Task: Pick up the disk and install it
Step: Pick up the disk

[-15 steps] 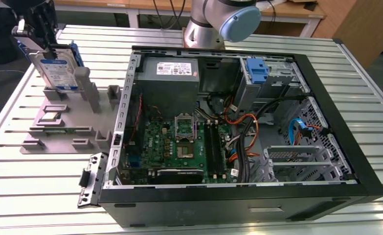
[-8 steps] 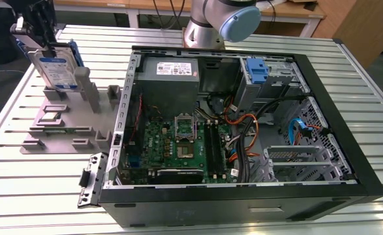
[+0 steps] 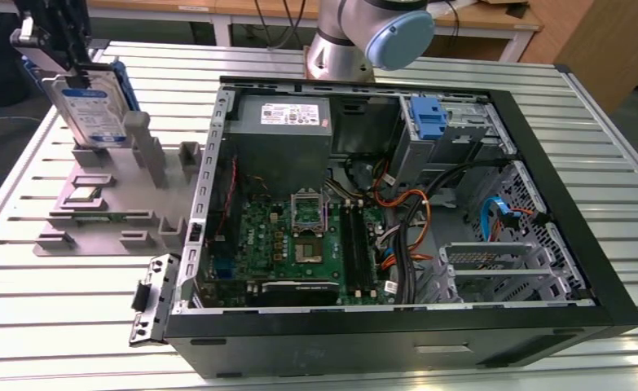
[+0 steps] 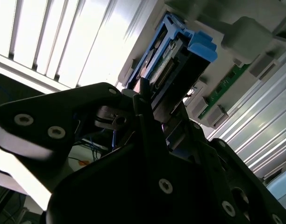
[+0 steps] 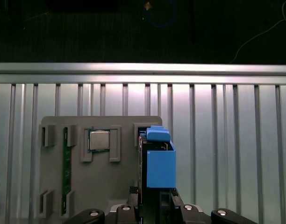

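Note:
The disk (image 3: pixel 88 110), a silver drive with a white-and-blue label and blue rails, stands on edge over the back of the grey fixture plate (image 3: pixel 90 204) at the exterior view's left. My gripper (image 3: pixel 71 72) comes down on its top end and is shut on it. In the first wrist view the disk's blue carrier (image 5: pixel 157 158) sits between the fingers of the gripper (image 5: pixel 152 193). The second wrist view shows the disk's connector end and blue rails (image 4: pixel 180 60) just past the gripper (image 4: pixel 154 109). Whether the disk's lower edge still rests in the fixture is hidden.
An open black computer case (image 3: pixel 612 277) lies on the slatted metal table, with a grey power supply (image 3: pixel 280 122), a motherboard (image 3: pixel 297 236), cables and a blue latch piece (image 3: pixel 433 122) at the drive bay. The fixture also holds a processor chip (image 5: pixel 100 140) and a memory stick (image 5: pixel 66 163). The arm's base (image 3: pixel 351 41) stands behind the case.

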Available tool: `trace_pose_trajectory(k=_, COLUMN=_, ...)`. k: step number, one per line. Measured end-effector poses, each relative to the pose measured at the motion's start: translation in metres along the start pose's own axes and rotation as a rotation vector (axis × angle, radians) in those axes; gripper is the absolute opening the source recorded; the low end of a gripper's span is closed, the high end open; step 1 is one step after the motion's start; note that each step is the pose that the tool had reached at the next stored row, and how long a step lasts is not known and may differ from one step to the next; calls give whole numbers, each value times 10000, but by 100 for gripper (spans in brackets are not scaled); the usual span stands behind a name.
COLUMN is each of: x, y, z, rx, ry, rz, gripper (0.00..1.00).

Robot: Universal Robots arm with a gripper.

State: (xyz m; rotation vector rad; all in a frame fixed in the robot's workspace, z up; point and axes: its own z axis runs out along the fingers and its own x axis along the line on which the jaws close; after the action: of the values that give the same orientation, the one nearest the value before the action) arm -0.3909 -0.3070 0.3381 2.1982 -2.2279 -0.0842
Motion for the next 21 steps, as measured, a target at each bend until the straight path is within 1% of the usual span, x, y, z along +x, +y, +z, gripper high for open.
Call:
trace_pose_trajectory(k=5, x=-2, y=3, z=-75, rx=0, ry=0, rz=0, gripper=35)
trace_pose_trajectory(k=15, x=-8, y=11, z=-250, rx=0, ry=0, rz=0, gripper=35)
trace_pose_trajectory(k=18, x=-9, y=13, z=-286, rx=0, ry=0, rz=0, gripper=35)
trace_pose_trajectory(k=21, x=-9, y=13, z=-288, rx=2, ry=-1, rz=0, gripper=35)
